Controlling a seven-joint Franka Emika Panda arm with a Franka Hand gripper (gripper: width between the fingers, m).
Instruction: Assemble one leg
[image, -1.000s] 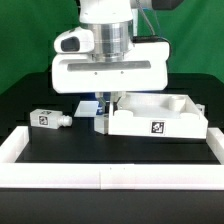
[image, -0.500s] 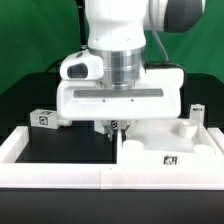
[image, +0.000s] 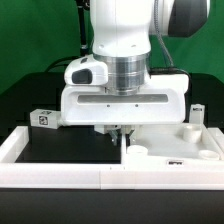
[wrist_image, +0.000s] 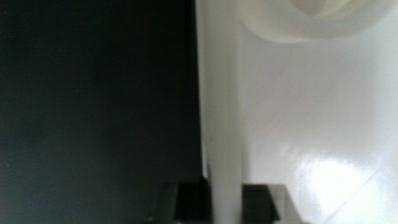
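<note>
My gripper (image: 118, 131) is shut on the left wall of the large flat white panel (image: 175, 150), which rests against the front right of the table. In the wrist view the gripper (wrist_image: 226, 200) has its dark fingers (wrist_image: 189, 202) on either side of the panel's thin white wall (wrist_image: 224, 120). One leg (image: 42, 117), a small white block with a square tag, lies apart on the black table at the exterior view's left. Another tagged leg (image: 196, 111) stands behind the panel at the exterior view's right.
A raised white border (image: 100, 178) runs along the table's front and sides. A short round post (image: 188, 128) rises from the panel near its far right corner. The arm's wide white body hides the table's middle.
The gripper has drawn the panel toward the front and to the exterior view's right, up to the white border. The left leg has stayed where it was.
</note>
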